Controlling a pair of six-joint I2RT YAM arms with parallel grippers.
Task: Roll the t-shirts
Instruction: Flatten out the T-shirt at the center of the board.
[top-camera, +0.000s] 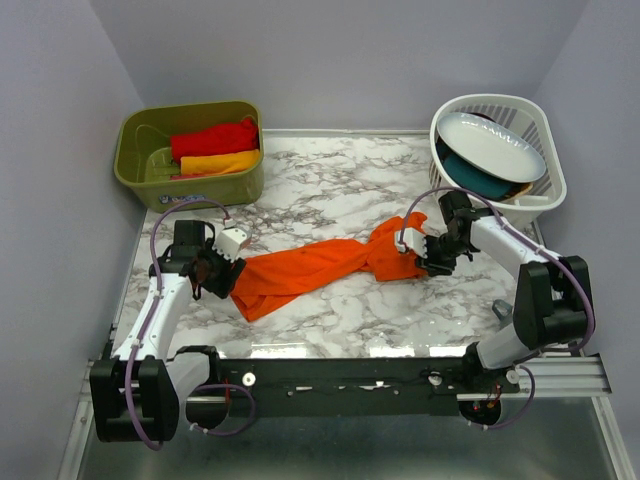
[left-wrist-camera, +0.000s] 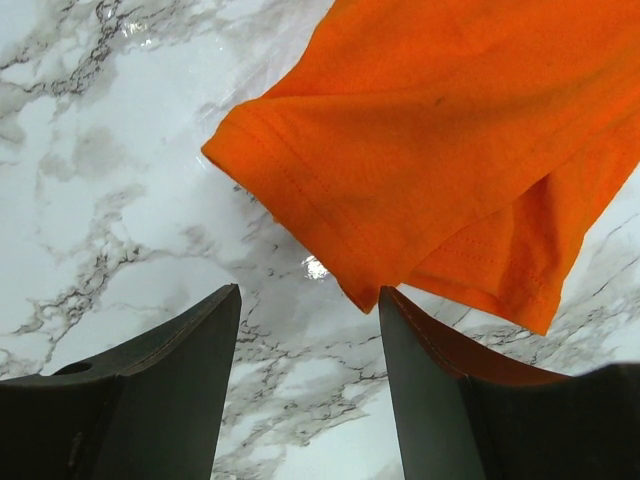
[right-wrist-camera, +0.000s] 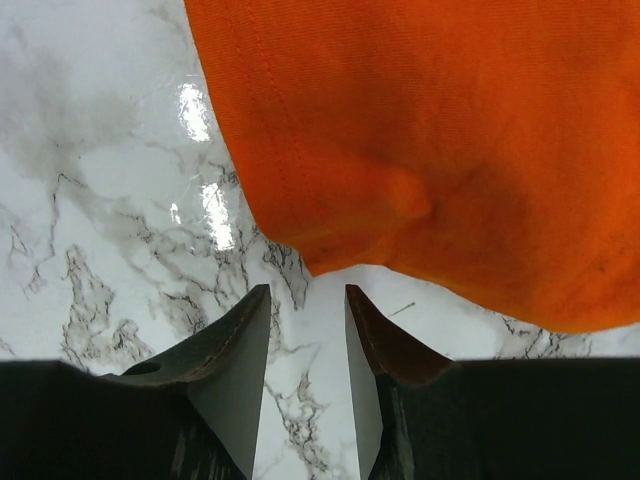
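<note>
The orange t-shirt (top-camera: 310, 268) lay bunched in a long twist across the middle of the counter (top-camera: 330, 190), between the two arms. My left pincer (top-camera: 225, 275) stood wide apart at its left hem. My right pincer (top-camera: 420, 255) was narrower but also apart at the other end, and neither held cloth. I judged the shirt needed pulling flat by its hems before any rolling.
</note>
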